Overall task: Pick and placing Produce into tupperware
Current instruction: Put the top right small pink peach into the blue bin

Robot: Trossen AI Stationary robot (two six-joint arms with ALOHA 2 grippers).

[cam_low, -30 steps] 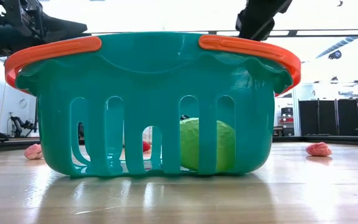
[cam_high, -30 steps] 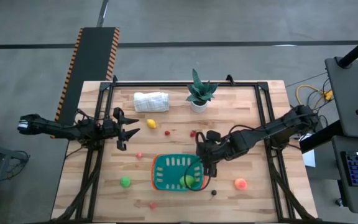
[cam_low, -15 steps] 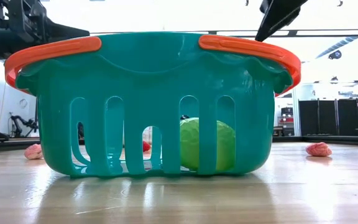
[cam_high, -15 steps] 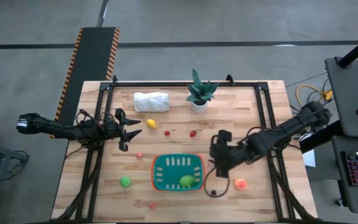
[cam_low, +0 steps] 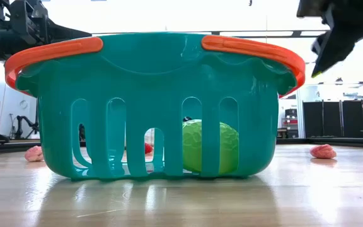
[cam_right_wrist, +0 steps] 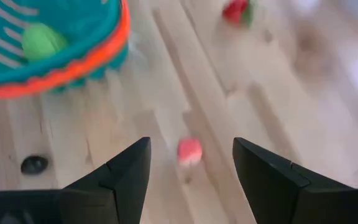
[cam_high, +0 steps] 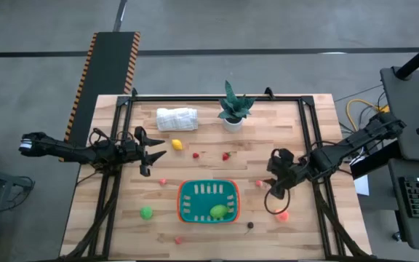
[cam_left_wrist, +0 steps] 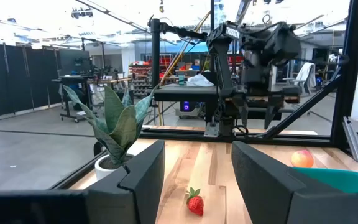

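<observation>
Two dark arms on show, both black all over and built of chunky jointed segments. The left arm (cam_high: 86, 151) carries a pale, whitish cap at its outer end and thin black cables looping beside its body. Its hand (cam_high: 150, 153) ends in two angular black fingers (cam_left_wrist: 143, 180), broad matte wedges with flat faces and bevelled edges. The right arm (cam_high: 348, 145) is just as dark, a slim cable curling under the wrist. Its hand (cam_high: 276, 177) shows the same pair of blunt, blocky black fingers (cam_right_wrist: 124, 174), plain plastic, no markings visible.
</observation>
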